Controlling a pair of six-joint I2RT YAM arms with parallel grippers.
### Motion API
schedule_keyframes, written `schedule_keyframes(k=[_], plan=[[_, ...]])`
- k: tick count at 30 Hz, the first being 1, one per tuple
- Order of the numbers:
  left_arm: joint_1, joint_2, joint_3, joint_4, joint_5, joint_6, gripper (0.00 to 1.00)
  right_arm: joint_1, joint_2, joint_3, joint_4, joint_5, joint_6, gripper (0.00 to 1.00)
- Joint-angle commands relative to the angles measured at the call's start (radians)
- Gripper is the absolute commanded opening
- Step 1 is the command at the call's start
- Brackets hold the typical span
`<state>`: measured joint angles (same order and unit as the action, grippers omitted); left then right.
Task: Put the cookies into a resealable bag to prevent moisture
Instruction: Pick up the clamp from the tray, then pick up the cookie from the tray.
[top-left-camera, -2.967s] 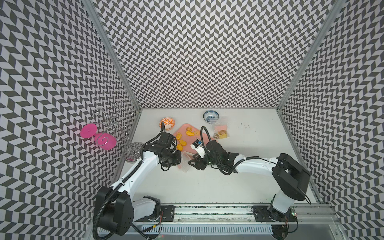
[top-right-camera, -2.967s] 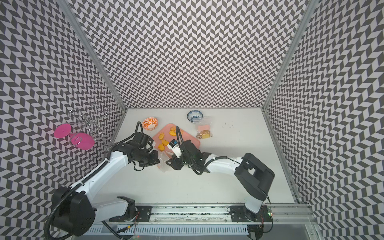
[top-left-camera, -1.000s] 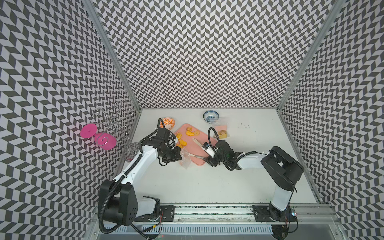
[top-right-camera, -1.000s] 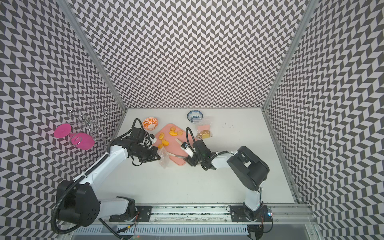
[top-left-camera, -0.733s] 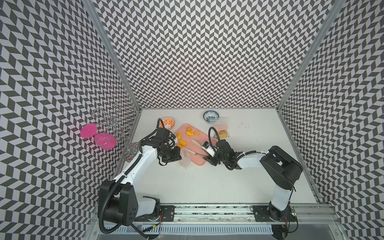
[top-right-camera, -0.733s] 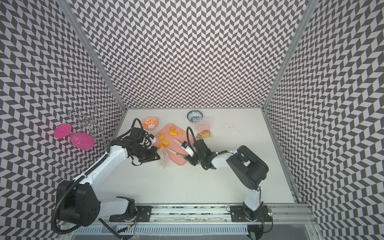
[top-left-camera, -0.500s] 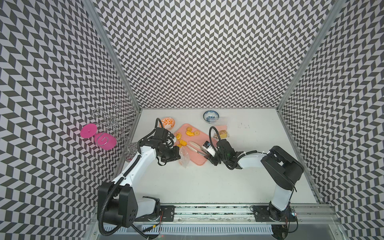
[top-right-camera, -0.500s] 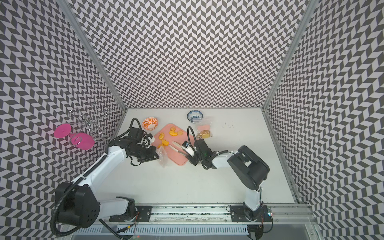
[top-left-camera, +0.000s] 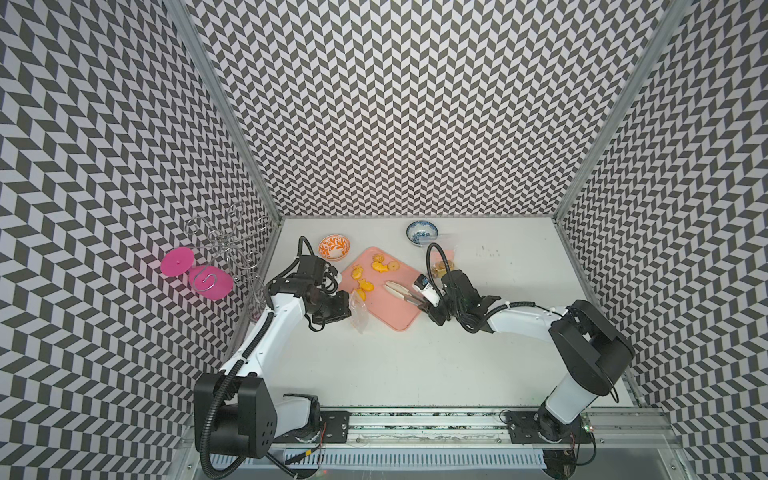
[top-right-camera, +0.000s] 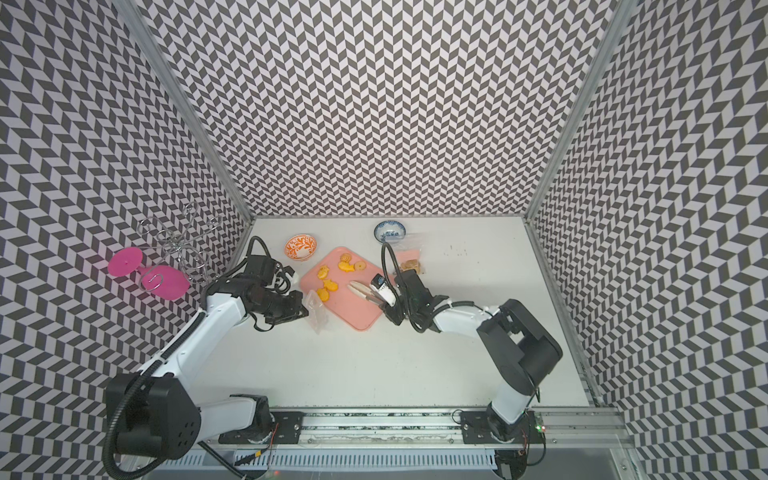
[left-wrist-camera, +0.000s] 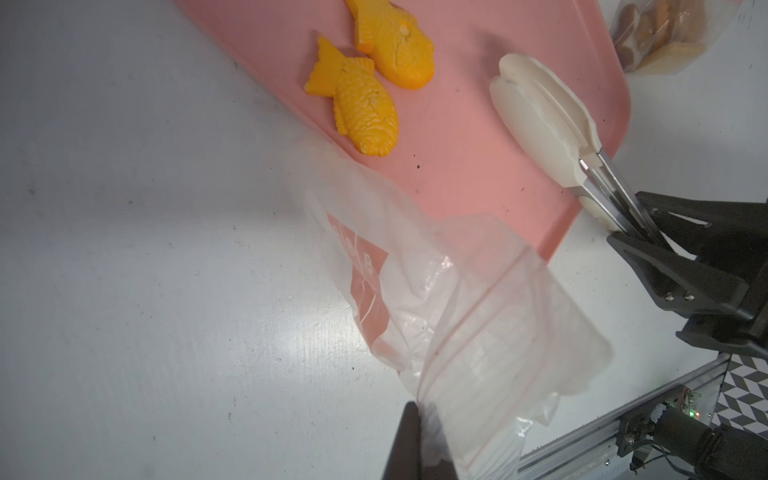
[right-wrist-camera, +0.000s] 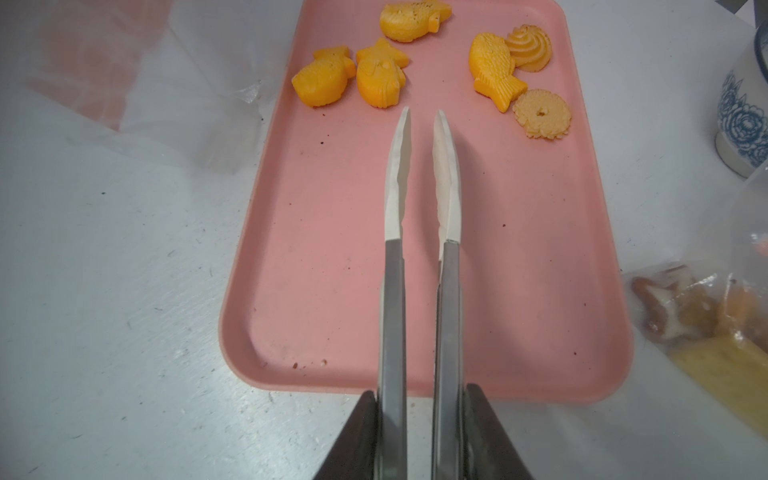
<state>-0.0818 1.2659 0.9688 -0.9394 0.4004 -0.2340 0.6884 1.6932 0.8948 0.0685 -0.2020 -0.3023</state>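
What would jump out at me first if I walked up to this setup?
The black-and-white chevron walls wrap around everything. On the white table sits a salmon-pink rectangular tray with yellow-orange fish-shaped and round cookies clustered at its far end. The right gripper squeezes white-tipped metal tongs over the tray, while the left gripper pinches a clear resealable plastic bag beside it.

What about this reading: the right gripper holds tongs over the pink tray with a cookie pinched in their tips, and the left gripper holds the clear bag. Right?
One error: the tongs hold nothing. The right wrist view shows their tips nearly together above bare tray, short of the cookies. The right gripper does hold the tongs, the left gripper the clear bag.
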Motion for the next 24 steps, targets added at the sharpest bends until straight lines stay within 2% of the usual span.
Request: schedule_keyframes(k=[1, 13, 24], plan=[[0.016, -0.022, 0.003, -0.019, -0.030, 0.022, 0.00, -0.003, -0.002, 0.077, -0.015, -0.030, -0.061, 0.34], [0.023, -0.026, 0.005, -0.017, -0.038, 0.022, 0.00, 0.023, 0.173, 0.307, -0.171, -0.063, -0.199, 0.43], [0.022, -0.029, -0.004, -0.015, -0.031, 0.028, 0.00, 0.037, 0.229, 0.370, -0.180, -0.118, -0.193, 0.44]])
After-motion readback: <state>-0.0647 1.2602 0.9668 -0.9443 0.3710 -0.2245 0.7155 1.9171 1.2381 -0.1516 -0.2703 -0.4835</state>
